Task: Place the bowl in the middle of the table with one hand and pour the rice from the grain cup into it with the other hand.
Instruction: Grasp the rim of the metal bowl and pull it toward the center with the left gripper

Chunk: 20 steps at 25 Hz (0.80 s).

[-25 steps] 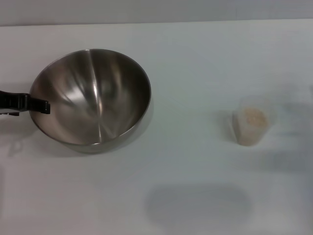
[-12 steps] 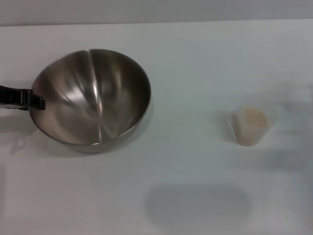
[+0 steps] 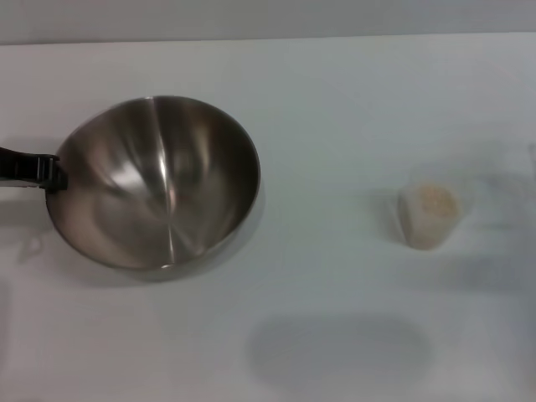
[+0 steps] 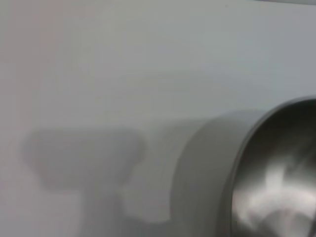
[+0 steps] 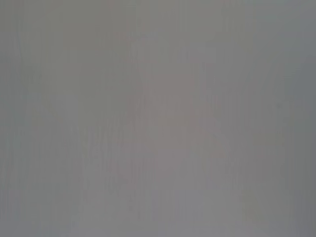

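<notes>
The steel bowl (image 3: 155,180) rests on the white table (image 3: 335,109) at the left; its outer wall and rim also show in the left wrist view (image 4: 276,173). My left gripper (image 3: 52,173) reaches in from the left edge, its black tip just at the bowl's left rim, and it looks nearly closed with a hold on the rim. The grain cup (image 3: 430,215) stands upright at the right, well apart from the bowl, with rice (image 3: 434,201) inside. My right gripper is out of view; the right wrist view shows only bare table.
The table's far edge (image 3: 268,38) runs along the top of the head view. A soft shadow (image 3: 339,347) lies on the tabletop near the front middle. Open tabletop lies between the bowl and the cup.
My left gripper has closed on the bowl's left rim. The bowl has shifted and tipped toward the front. The cup has not moved.
</notes>
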Each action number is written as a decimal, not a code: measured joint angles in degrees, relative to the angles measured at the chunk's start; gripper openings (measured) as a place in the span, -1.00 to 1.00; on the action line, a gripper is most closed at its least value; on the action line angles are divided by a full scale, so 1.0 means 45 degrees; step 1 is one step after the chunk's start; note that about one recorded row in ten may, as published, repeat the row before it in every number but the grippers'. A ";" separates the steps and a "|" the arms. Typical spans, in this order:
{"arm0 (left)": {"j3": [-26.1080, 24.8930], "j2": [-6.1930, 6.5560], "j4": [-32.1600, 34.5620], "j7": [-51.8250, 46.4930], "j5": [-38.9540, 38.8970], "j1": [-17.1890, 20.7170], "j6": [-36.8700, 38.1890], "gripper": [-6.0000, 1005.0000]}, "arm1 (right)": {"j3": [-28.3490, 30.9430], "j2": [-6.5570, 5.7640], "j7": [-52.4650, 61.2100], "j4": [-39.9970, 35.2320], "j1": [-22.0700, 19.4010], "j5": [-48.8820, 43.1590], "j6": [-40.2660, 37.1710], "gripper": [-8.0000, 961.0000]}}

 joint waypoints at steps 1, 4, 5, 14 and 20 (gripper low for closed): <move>0.0000 0.0001 0.0001 0.0000 0.0000 0.0000 0.0006 -0.74 | 0.0000 0.0000 0.0000 0.0003 -0.0001 -0.0002 0.0000 0.41; 0.0000 0.0001 0.0013 0.0024 -0.0001 0.0002 0.0020 -0.79 | 0.0000 -0.0013 0.0000 0.0002 0.0000 -0.0004 0.0000 0.40; 0.0000 0.0001 0.0015 0.0056 -0.0002 0.0005 0.0025 -0.81 | 0.0000 -0.0013 0.0000 0.0002 0.0000 -0.0003 0.0000 0.40; -0.0009 0.0001 0.0028 0.0178 -0.0052 0.0008 0.0060 -0.91 | 0.0000 -0.0019 0.0000 0.0001 0.0000 0.0012 0.0002 0.40; 0.0183 -0.0011 0.0138 0.0521 -0.0110 -0.0154 -0.0048 -0.91 | 0.0000 -0.0020 0.0000 0.0020 0.0000 -0.0002 0.0002 0.40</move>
